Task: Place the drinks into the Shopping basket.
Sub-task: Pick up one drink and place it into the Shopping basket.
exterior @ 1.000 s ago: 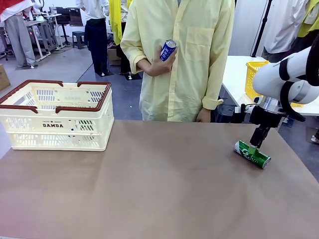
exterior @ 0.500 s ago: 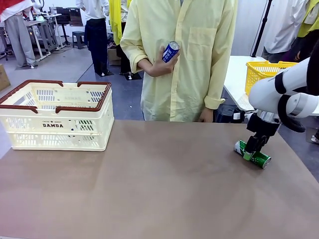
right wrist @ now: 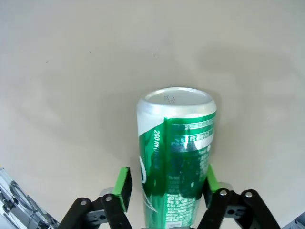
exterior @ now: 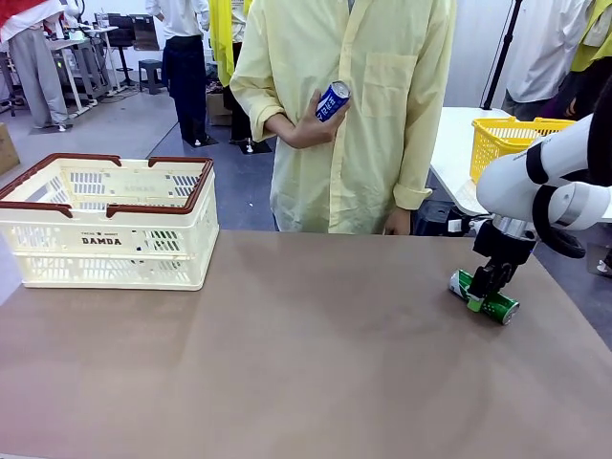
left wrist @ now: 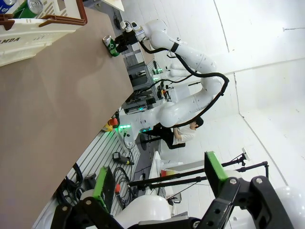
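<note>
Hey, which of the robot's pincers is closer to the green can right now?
Right. The right pincer straddles the green can, one finger on each side; the left pincer hangs open, far from the can.

The table [exterior: 306, 382] is plain dull brown; at its nine o'clock the crate [exterior: 105, 225] is cream-white with slotted sides, a dark red-brown rim and black "DAMDA" lettering, and at three o'clock the green can [exterior: 500, 307] carries white markings, small white print and a silver end. The right gripper [exterior: 475, 295] is black with bright green pads [right wrist: 125, 188] on a white arm [exterior: 535, 182], and the left gripper [left wrist: 159, 179] has the same black and green. At twelve o'clock the shirt [exterior: 373, 163] is pale yellow, the blue can [exterior: 332, 100] has white lettering, and at two o'clock the mesh basket [exterior: 502, 148] is bright yellow.
</note>
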`<state>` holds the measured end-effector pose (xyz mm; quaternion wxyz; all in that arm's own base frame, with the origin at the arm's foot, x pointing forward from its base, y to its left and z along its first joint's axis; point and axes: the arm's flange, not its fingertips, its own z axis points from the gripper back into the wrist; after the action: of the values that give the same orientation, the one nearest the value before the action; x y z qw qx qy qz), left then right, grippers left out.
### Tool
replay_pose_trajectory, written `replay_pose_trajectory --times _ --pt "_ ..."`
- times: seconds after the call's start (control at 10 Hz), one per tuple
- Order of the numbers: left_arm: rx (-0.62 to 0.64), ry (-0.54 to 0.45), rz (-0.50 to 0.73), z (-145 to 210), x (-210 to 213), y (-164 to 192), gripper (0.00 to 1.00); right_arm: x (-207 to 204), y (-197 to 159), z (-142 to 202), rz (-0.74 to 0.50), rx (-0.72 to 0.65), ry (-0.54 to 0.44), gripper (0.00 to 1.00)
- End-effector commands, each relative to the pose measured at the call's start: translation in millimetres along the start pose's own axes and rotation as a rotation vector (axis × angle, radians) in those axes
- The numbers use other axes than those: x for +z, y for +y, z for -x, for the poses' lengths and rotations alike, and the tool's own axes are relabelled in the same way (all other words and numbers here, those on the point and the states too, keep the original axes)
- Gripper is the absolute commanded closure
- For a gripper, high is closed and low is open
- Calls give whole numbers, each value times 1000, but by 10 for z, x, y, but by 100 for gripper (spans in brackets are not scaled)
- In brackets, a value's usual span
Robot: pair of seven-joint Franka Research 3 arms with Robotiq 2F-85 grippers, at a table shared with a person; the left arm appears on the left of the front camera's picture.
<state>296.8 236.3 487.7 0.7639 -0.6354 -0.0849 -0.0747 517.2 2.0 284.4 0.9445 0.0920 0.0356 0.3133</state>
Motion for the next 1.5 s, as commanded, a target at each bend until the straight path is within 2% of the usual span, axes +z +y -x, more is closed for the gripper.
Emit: replay_pose_trajectory --times 0.0,0.4,0.5,0.6,0.8,0.9,1.0,1.1,1.2,1.3,1.4 --pt "4 -14 15 1 -22 -41 0 -2 32 -29 2 -30 15 100" --pt "4 -14 15 1 -22 -41 0 47 33 -11 2 -71 4 100" --pt "4 -14 15 1 -22 -41 0 169 62 21 -3 -152 -21 100" --pt "4 -14 15 1 -22 -41 0 431 155 100 -34 -290 -58 100" --pt "4 -14 15 1 -22 -41 0 1042 621 546 -97 -511 -91 100" --pt "4 -14 15 1 -22 -41 0 1228 831 750 -147 -574 -195 100" --pt "4 -14 15 1 -22 -41 0 1291 991 927 -197 -592 -259 100" --pt "4 -14 15 1 -22 -41 0 1292 1038 1075 -278 -561 -280 100" --pt "4 -14 15 1 -22 -41 0 1283 866 1119 -349 -551 -297 100" --pt "4 -14 15 1 -22 -41 0 1359 942 956 -230 -569 -207 100" --pt "4 -14 15 1 -22 -41 0 1359 942 956 -230 -569 -207 100"
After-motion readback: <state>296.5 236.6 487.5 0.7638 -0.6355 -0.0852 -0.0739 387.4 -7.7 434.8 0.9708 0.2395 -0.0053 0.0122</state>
